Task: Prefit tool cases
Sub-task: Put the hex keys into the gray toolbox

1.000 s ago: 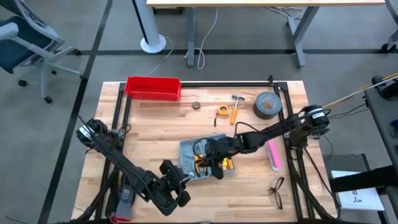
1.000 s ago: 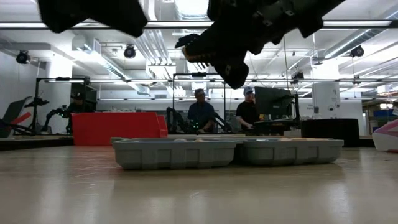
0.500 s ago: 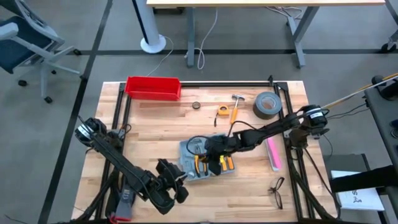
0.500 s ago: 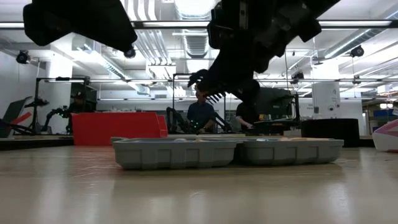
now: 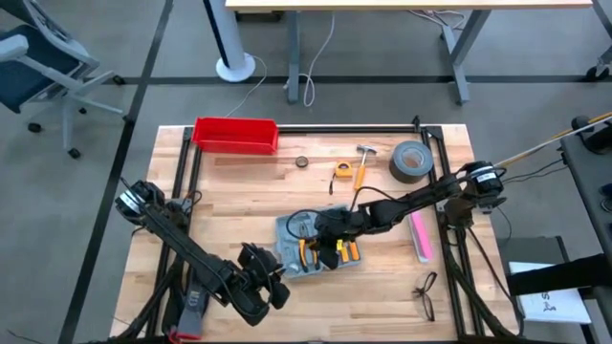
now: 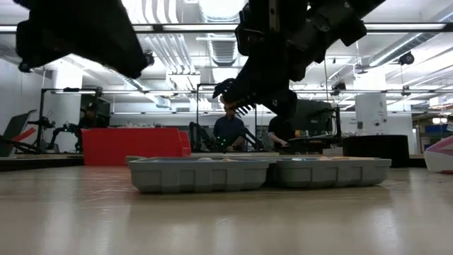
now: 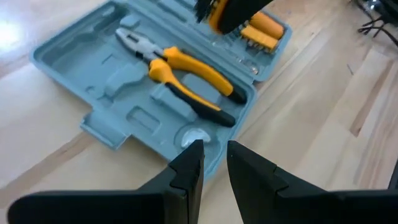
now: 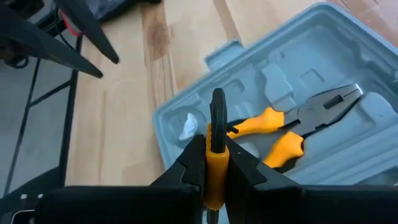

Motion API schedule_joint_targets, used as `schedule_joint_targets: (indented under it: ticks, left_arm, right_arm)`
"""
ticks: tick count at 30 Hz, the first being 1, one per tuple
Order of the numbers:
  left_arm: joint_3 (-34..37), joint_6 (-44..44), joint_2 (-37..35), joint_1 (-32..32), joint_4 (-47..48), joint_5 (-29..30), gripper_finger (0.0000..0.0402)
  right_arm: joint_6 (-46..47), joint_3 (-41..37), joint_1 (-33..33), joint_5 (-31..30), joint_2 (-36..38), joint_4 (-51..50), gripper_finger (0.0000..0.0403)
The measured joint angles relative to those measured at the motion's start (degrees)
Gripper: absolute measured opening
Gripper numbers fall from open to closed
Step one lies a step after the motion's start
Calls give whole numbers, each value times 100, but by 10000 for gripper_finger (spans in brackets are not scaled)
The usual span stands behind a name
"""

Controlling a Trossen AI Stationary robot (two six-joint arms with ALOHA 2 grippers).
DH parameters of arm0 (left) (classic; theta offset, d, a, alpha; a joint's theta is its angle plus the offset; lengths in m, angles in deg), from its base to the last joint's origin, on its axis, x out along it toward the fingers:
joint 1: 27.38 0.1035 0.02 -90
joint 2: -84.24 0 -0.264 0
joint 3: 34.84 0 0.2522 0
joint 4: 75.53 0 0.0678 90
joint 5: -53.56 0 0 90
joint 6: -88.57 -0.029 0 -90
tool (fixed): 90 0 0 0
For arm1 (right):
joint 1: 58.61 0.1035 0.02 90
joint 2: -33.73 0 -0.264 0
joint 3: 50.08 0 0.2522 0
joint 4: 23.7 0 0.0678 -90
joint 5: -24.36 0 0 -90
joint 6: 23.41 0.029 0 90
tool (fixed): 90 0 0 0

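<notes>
Over the open tool case point(image 5: 316, 250) at mid-table, I hold my right gripper point(image 8: 216, 163) clamped on a yellow-handled tool point(image 8: 215, 158), poised for its slot beside the pliers point(image 7: 183, 78). Left gripper point(image 7: 213, 163), slightly parted and empty, waits nearby.

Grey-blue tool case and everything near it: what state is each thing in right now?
Grey-blue plastic hinged tool case: open flat on the table.
Yellow-handled pliers: lying in the case's moulded slot.
Yellow-and-black tool: held above the case.
Right end effector: shut on that tool.
Left end effector: empty, fingers slightly apart, beside the case.
</notes>
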Motion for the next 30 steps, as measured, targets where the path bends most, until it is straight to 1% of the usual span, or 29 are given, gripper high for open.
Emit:
schedule_joint_targets:
  ticks: [5, 12, 17, 23, 30]
  left_arm:
    - [88, 265, 0, 16, 3, -72, 76]
    - [90, 361, 2, 37, 43, -75, 76]
    - [90, 449, 4, 52, 45, -86, 76]
    - [47, 513, 7, 52, 31, -113, 76]
    - [35, 504, 7, 52, 22, -219, 76]
  right_arm:
    - [27, 0, 81, 33, 0, 8, 14]
    - [94, 58, 219, 39, 0, 187, 14]
    - [-24, 434, 252, 35, -17, -164, 14]
    - [-16, 920, 237, 35, -354, -1094, 14]
    - [106, 1237, 275, 32, -597, -1146, 14]
